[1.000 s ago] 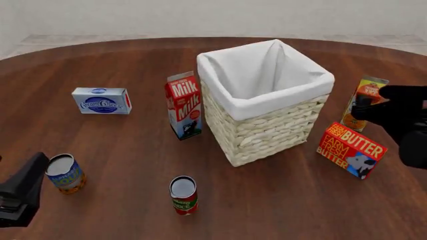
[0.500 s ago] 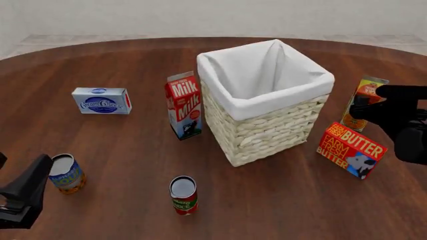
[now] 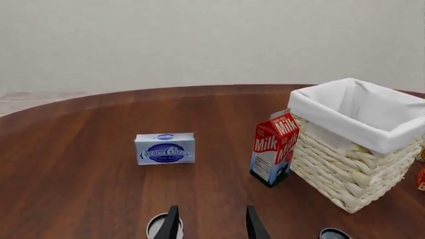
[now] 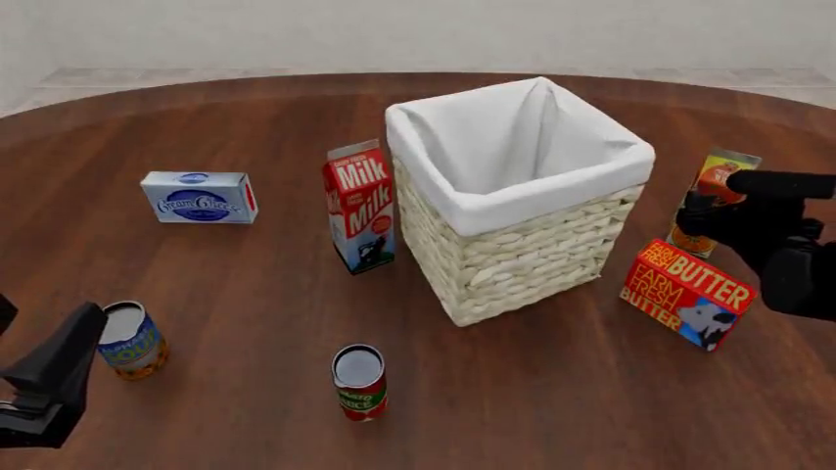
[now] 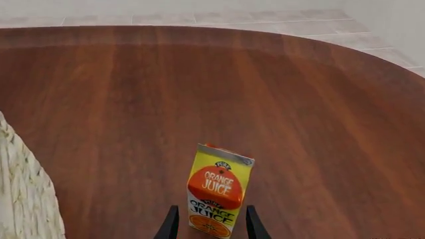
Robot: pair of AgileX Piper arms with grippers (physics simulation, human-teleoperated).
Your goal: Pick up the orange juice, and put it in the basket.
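The right gripper (image 5: 207, 224) has its fingers (image 5: 171, 225) spread apart on either side of the upright juice (image 5: 218, 197), just right of the basket (image 4: 535, 250) on the table (image 4: 261, 284), not gripping it, while the left gripper (image 3: 211, 225) hangs open near a can (image 4: 128, 340).

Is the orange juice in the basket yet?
Not yet. The orange juice stands upright on the table, to the right of the basket. The right gripper is open with the carton's lower end between its fingers, not lifted. Still left: closing, lifting, and dropping it in the basket.
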